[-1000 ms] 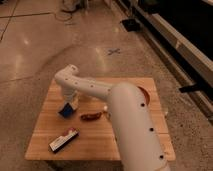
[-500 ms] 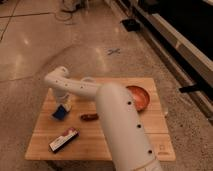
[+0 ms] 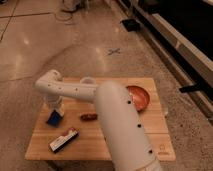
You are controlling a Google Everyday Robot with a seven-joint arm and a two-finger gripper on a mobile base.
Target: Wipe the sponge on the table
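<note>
Blue foam, the sponge (image 3: pixel 54 118) sits at the left of the pale wooden surface (image 3: pixel 161 125), directly beneath the pincer (image 3: pixel 56 107); whether that is clamped on it, I cannot tell. It likely handles light and squashy, best pinched across its narrow sides. An orange bowl (image 3: pixel 139 96) shares the surface; shiny floor (image 3: pixel 75 45) lies around.

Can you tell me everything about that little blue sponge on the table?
The sponge is a small, bright blue, soft-looking block. It rests, turned a bit askew, on the left part of the light wooden table. The robot's claw is right above it, against its top, hiding its upper part. Nothing else touches it; the flat black, red and white box lies apart, closer to the table's front edge.
</note>
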